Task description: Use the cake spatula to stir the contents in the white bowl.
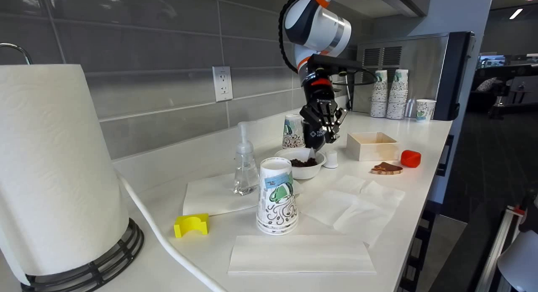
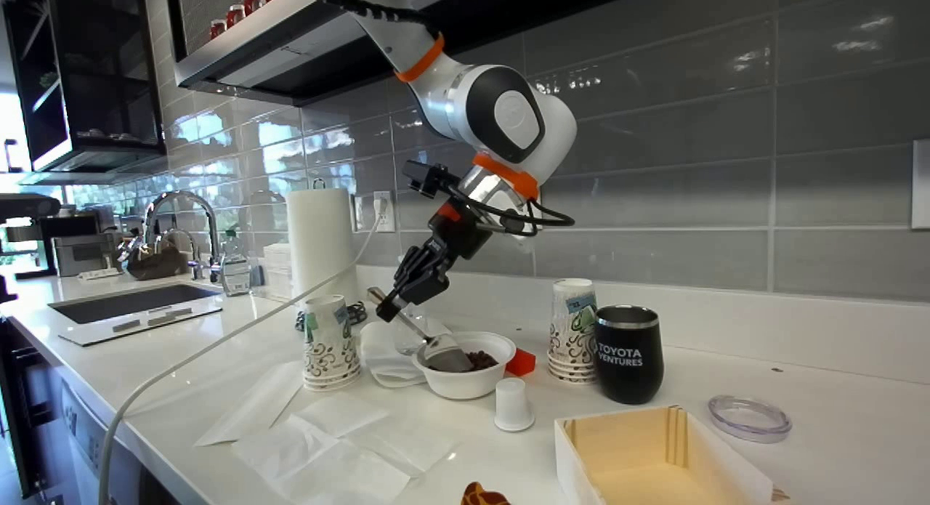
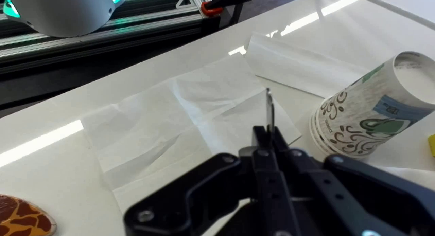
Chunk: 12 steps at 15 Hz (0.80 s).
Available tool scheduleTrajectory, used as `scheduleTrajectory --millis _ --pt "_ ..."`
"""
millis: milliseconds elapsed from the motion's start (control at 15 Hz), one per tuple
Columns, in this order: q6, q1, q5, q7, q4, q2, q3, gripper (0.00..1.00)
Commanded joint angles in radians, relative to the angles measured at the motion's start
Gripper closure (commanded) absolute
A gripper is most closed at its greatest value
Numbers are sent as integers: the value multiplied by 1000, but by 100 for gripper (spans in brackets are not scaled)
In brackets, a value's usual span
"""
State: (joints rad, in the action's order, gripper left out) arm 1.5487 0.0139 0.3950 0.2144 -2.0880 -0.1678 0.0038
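Observation:
The white bowl stands on the counter in both exterior views [image 1: 306,172] [image 2: 459,386]. The contents [image 2: 482,360], a dark reddish-brown mass, lie inside it and also show in an exterior view [image 1: 299,162]. My gripper [image 2: 390,307] is shut on the handle of the cake spatula [image 2: 447,355], above and beside the bowl. The spatula is tilted, its blade down inside the bowl against the contents; the blade's lower edge is hidden. In the wrist view the gripper [image 3: 266,130] pinches the thin metal handle [image 3: 270,108], which sticks out past the fingertips; the bowl is out of view there.
A printed cup stack [image 1: 277,195] and a soap dispenser [image 1: 246,166] stand near the bowl. A small white cup [image 2: 513,405], another cup stack [image 2: 572,330] and a black tumbler [image 2: 629,354] stand on its other side. Napkins [image 1: 353,203] and a wooden box [image 1: 370,149] lie farther out.

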Motion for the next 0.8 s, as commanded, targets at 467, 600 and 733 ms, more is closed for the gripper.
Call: scheduleTrajectory --millis 467,600,733 --pt "-60 -5 54 -123 62 -51 17 99" --pt "-70 -7 72 -146 61 -46 18 99" --pt "-75 -8 90 -167 61 -43 18 99"
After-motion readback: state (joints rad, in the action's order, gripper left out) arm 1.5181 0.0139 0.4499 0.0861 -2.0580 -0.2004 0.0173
